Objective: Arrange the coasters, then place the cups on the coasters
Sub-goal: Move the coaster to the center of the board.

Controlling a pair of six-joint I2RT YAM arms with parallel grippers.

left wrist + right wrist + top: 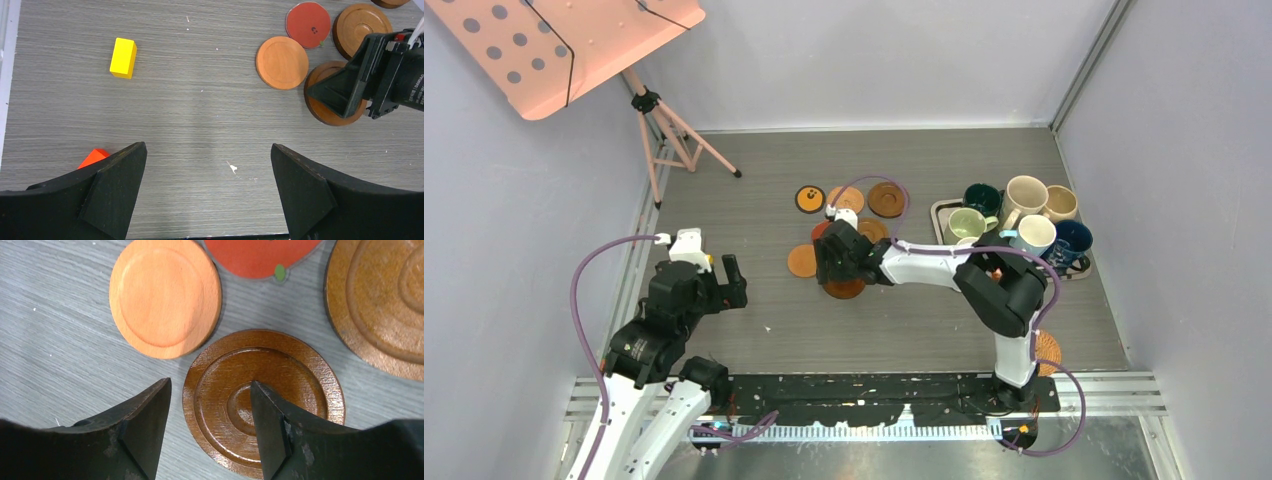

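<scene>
Several coasters lie mid-table: a black-and-orange one (pixel 810 199), three ringed brown ones (pixel 846 199) (pixel 886 199), a red one (pixel 260 255) and a plain orange-tan one (pixel 165 295). My right gripper (pixel 211 385) is open low over a dark brown ringed coaster (pixel 280 370). One finger is over its centre and the other is beside its left rim, apart from it. The cups stand grouped at the right: dark green (pixel 981 198), cream (pixel 1025 195), beige (pixel 1060 203), pale green (pixel 965 225), white-blue (pixel 1034 235), navy (pixel 1072 243). My left gripper (pixel 209 155) is wide open over bare table.
A metal tray (pixel 944 212) sits under the cup group. A wicker coaster (pixel 1047 350) lies by the right arm's base. A yellow block (pixel 123 57) and an orange block (pixel 93 157) lie near my left gripper. A pink stand on a tripod (pixel 664 125) occupies the back left.
</scene>
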